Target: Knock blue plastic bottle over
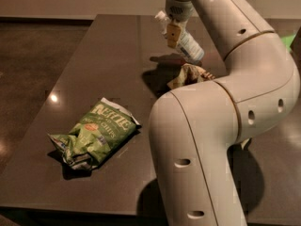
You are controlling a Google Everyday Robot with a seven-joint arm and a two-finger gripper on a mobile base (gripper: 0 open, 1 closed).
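So the gripper (173, 32) is up at the far end of the dark table (108, 46), coming down from the top of the shot. It's right against the blue plastic bottle (190, 46). A tan piece of the gripper sits across the front of the bottle's upper half, and honestly I can't tell whether the gripper is open or clamped on it.

The bottle is tilted hard, with the white cap pointing up and to the left and the base down to the right. I can't make out whether the base is touching the tabletop. There's a dark shadow on the table just below it.

Just in front of the bottle there's a crumpled tan snack bag (188, 74), half hidden behind the robot's own arm (225, 126). That arm is huge in the frame. The elbow and lower link block most of the right side of the table, so whatever's behind them I can't see.

Well apart from all that, on the near left part of the table, a green Kettle chip bag (96, 133) lies flat and a bit scrunched. A small light glare (53, 98) sits on the surface to its left.
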